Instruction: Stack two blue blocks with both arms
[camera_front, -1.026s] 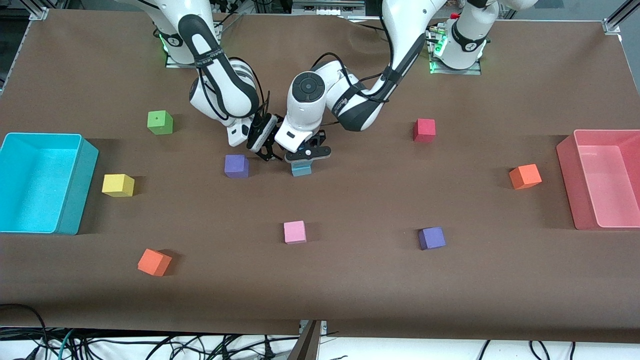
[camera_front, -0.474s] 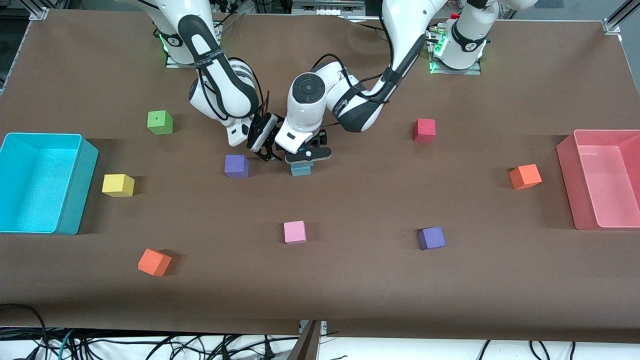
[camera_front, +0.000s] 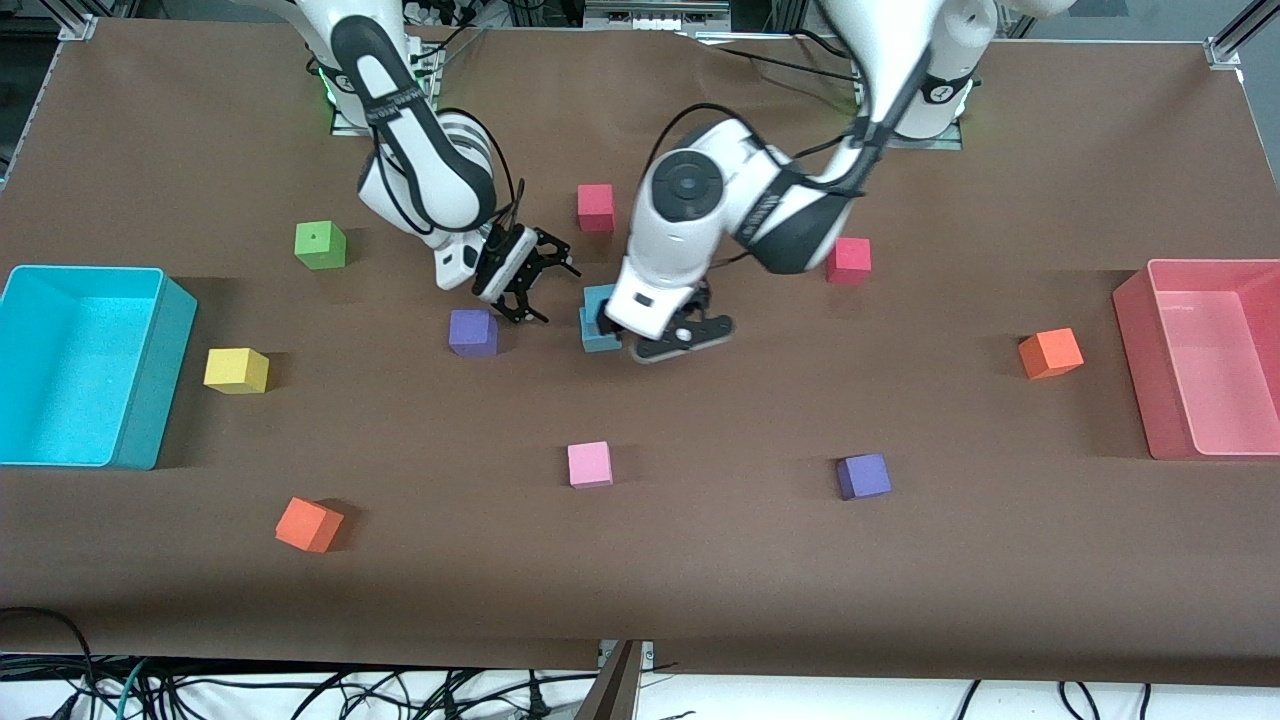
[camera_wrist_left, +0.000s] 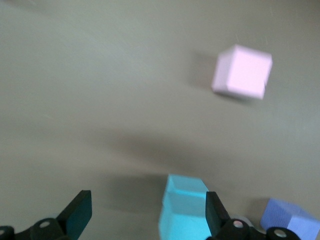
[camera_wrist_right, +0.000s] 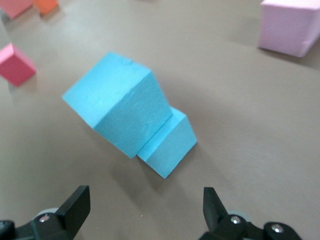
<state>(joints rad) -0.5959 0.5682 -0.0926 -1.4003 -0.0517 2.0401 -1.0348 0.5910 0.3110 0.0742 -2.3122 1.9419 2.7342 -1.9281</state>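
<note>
I see my left end effector (camera_front: 672, 343) hanging well above the bench beside the blue stack, fingers spread wide and holding nothing. The two blue blocks (camera_front: 599, 318) sit one on the other right at its side, toward the right arm's end; from the right wrist view the upper block (camera_wrist_right: 120, 115) is twisted and offset on the lower block (camera_wrist_right: 170, 145), overhanging one edge. My right end effector (camera_front: 530, 285) hovers with its fingers also spread and empty, between the stack and a purple block (camera_front: 473, 332) that lies just beside it on the bench. Open brown bench (camera_front: 700, 560) stretches from the stack toward the front camera as far as the pink block (camera_front: 589, 464). The cyan bin (camera_front: 85, 365) and the pink bin (camera_front: 1205, 355) stand well apart at the bench's two ends.
</note>
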